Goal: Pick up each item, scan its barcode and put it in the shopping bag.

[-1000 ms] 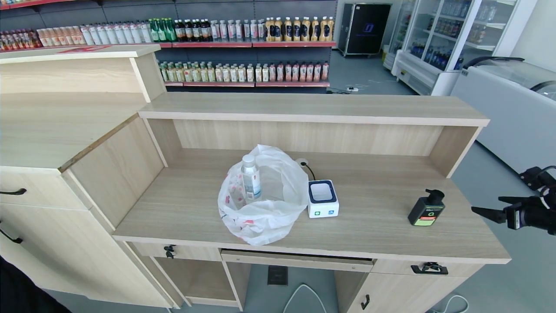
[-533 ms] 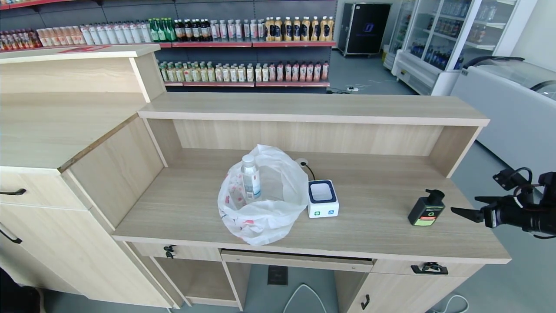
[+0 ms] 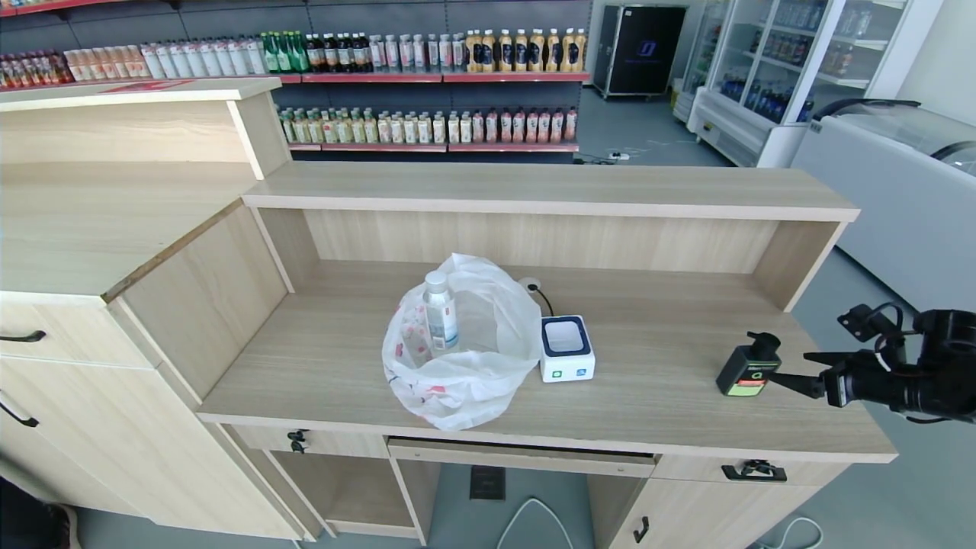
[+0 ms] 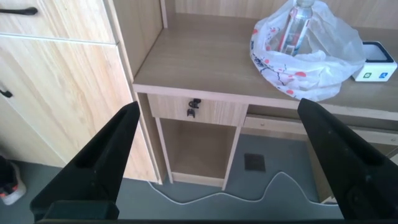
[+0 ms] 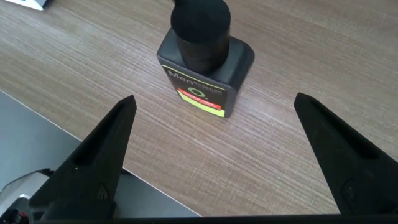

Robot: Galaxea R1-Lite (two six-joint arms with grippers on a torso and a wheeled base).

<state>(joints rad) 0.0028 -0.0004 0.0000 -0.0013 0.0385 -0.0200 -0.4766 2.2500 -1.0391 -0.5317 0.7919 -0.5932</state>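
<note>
R gripper (image 3: 789, 366) hangs low over the right end of the counter (image 3: 656, 396), fingers wide apart and pointing left. In the R wrist view the dark pump bottle (image 3: 748, 370) sits centred in the gap just ahead of the tips, neither finger touching it. The bottle stands upright near the counter's right edge, black pump head on top, green and red label facing near. Well left of it, approx mid-counter, is the scanner (image 3: 566, 348), a white box w/ a dark blue top, and a black cable (image 3: 543, 297) runs from behind it to the far side. Just left of the scanner, about touching it, the white shopping bag (image 3: 457, 381) w/ red print sits slumped open. A clear water bottle (image 3: 440, 313) stands upright inside it. L gripper (image 4: 217, 107) is also spread wide, holding nothing, out in front of the counter and well above the level of its top, facing the drawer (image 4: 174, 109) under the top. Far behind, shelves (image 3: 427, 76) carry rows of drinks.
</note>
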